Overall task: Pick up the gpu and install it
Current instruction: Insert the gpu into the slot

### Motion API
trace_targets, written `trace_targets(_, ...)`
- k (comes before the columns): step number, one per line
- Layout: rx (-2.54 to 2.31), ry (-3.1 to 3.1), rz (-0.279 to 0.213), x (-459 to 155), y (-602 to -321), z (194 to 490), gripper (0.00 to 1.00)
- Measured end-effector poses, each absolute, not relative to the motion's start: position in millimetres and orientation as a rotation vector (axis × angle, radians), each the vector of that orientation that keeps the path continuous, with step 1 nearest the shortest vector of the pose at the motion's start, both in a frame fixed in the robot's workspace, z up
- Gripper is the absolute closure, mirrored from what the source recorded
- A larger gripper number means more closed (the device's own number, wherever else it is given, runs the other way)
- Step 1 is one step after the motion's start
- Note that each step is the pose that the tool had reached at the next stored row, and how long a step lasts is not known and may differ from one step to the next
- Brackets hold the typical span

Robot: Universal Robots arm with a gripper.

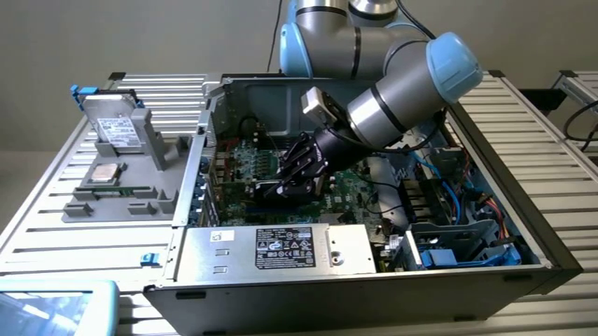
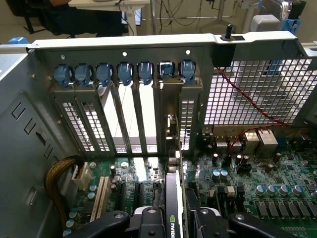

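Note:
Inside the open computer case (image 1: 523,210), my gripper (image 1: 291,183) reaches down over the green motherboard (image 1: 351,183). It is shut on the gpu (image 1: 279,190), a dark card held edge-on. In the wrist view the gpu (image 2: 173,198) stands upright between my two black fingers (image 2: 148,220), and the gripper (image 2: 176,223) clamps its top edge by the logo. The card's silver bracket (image 2: 173,129) runs up against the rear slot panel, in line with one of the slot openings. The card sits low over the motherboard (image 2: 267,183); its bottom edge and the slot under it are hidden.
Blue retaining clips (image 2: 124,73) line the rear slot panel, beside a mesh fan grille (image 2: 257,89) crossed by a red wire. A yellow cable bundle (image 2: 57,173) curls nearby. The power supply (image 1: 280,248) lies in front, blue cables (image 1: 458,245) beside it. A grey parts tray (image 1: 122,189) holds a hard drive (image 1: 120,129).

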State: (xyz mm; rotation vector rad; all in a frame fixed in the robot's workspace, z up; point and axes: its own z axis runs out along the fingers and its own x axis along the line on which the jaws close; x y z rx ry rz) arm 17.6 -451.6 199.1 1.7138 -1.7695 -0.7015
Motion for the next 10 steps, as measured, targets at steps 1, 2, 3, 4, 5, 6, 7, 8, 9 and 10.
trace_targets(1,1.714,-1.769,-0.702,17.6,-451.5,199.1,0.72)
trace_targets(2,1.714,-1.77,-0.702,17.6,-451.5,199.1,0.72)
trace_targets(3,1.714,-1.769,-0.702,17.6,-451.6,199.0,0.72)
trace_targets(4,1.714,-1.77,-0.701,17.6,-451.6,198.9,0.72)
trace_targets(5,1.714,-1.77,-0.701,17.6,-451.5,198.8,0.72)
trace_targets(6,1.714,-1.769,-0.701,17.6,-451.5,198.5,0.72)
trace_targets(7,1.714,-1.77,-0.702,17.7,-451.5,198.3,0.72)
trace_targets(8,1.714,-1.769,-0.701,17.6,-451.5,198.3,0.72)
trace_targets(9,1.714,-1.769,-0.701,17.6,-451.5,198.2,0.72)
trace_targets(10,1.714,-1.769,-0.701,17.6,-451.5,198.2,0.72)
